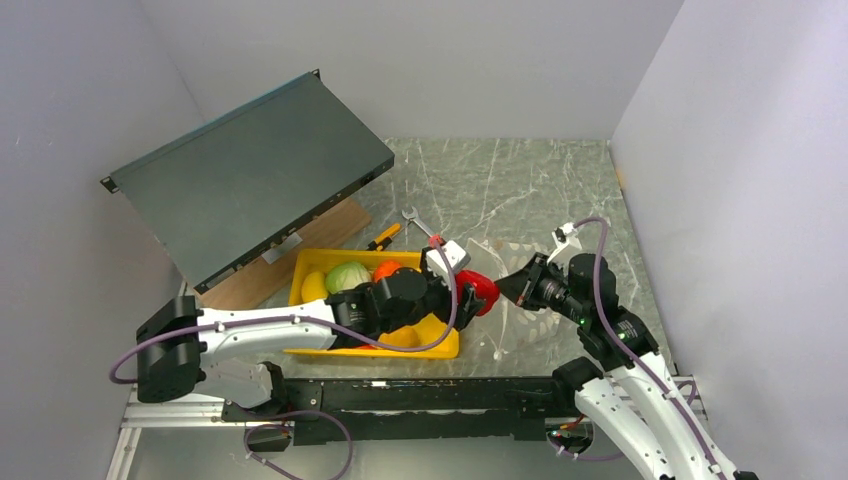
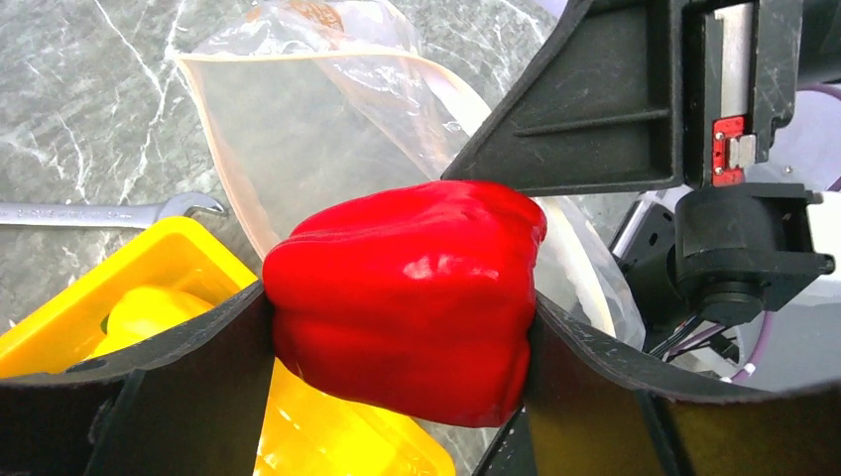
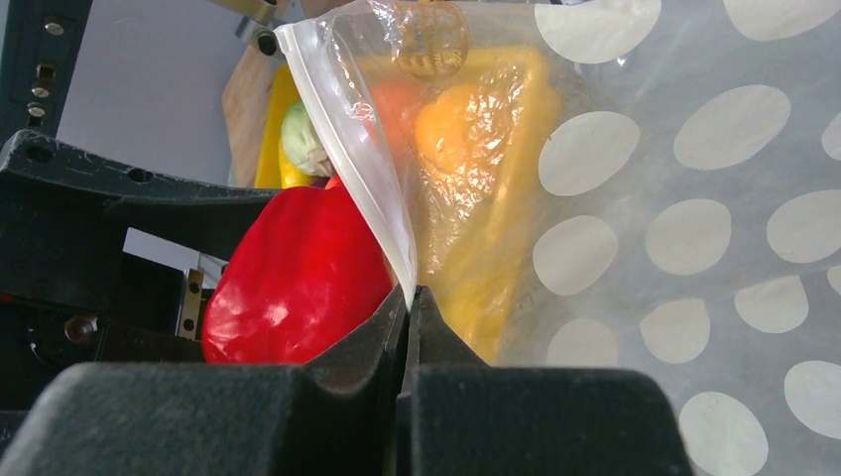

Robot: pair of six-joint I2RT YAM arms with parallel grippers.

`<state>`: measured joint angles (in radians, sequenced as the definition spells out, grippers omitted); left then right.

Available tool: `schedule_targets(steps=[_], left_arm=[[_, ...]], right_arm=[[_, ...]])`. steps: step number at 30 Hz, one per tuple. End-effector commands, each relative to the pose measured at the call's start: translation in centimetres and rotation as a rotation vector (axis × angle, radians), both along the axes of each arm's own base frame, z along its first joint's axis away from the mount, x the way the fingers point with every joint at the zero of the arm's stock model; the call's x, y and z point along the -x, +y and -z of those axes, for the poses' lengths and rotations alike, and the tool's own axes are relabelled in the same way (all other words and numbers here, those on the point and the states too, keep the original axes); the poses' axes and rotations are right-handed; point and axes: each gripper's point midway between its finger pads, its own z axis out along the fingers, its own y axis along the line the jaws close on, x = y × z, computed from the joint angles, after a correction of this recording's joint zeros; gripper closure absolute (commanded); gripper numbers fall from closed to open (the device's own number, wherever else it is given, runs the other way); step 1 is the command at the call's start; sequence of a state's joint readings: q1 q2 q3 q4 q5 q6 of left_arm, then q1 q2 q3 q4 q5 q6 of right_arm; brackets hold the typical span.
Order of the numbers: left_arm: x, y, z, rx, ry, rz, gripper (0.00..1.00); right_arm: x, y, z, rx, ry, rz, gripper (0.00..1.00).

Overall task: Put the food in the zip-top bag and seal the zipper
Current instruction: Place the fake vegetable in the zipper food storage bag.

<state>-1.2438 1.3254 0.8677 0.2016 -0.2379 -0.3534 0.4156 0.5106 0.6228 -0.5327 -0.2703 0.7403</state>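
My left gripper (image 1: 478,288) is shut on a glossy red pepper (image 2: 407,297) and holds it at the mouth of the clear dotted zip-top bag (image 1: 520,300), just right of the yellow tray (image 1: 440,345). My right gripper (image 1: 512,283) is shut on the bag's white zipper strip (image 3: 347,119) and holds the mouth edge up. The pepper (image 3: 298,278) sits just left of that edge in the right wrist view. The bag (image 2: 327,129) lies open behind the pepper in the left wrist view. A green cabbage (image 1: 346,276), an orange pumpkin (image 1: 386,269) and a yellow fruit (image 1: 314,287) lie in the tray.
A silver wrench (image 1: 418,222) and a yellow-handled tool (image 1: 383,237) lie behind the tray. A large grey metal panel (image 1: 250,170) leans over a wooden board (image 1: 290,255) at the back left. White walls close in both sides.
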Motion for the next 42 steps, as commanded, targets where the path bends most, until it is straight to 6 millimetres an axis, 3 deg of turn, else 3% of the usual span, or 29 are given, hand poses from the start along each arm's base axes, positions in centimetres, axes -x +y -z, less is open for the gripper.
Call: schedule_targets(steps=[1,10,20,25,27,30,42], left_arm=[[2.0,-0.5,2.4,-0.13,-0.073,0.122,0.54],[2.3,-0.3,3.1,-0.265,-0.155,0.195,0.55],[1.0,-3.5,-0.4,-0.157,-0.186,0.112,0.53],[1.5,-5.9,-1.4,-0.1,-0.162,0.15,0.46],[1.7,-6.4,-1.1,-0.106,-0.153,0.165,0.33],[1.7,-5.8,-0.3,-0.112,-0.139,0.148,0.02],[2.2,-1.4,-2.1,-0.066,-0.043,0.048,0.0]], right_arm=[[0.5,2.3,-7.2,-0.153,-0.189,-0.124,1.0],[0.6,2.5,-8.1,-0.133,-0.221,-0.155,1.0],[1.1,3.7,-6.6,-0.134,-0.183,-0.25,1.0],[1.2,3.5,-6.6,-0.133,-0.187,-0.24,1.0],[1.1,3.3,-6.8,-0.128,-0.194,-0.226,1.0],[1.0,3.0,-7.2,-0.124,-0.211,-0.207,1.0],[0.2,2.1,-5.5,-0.047,-0.216,-0.166,1.0]])
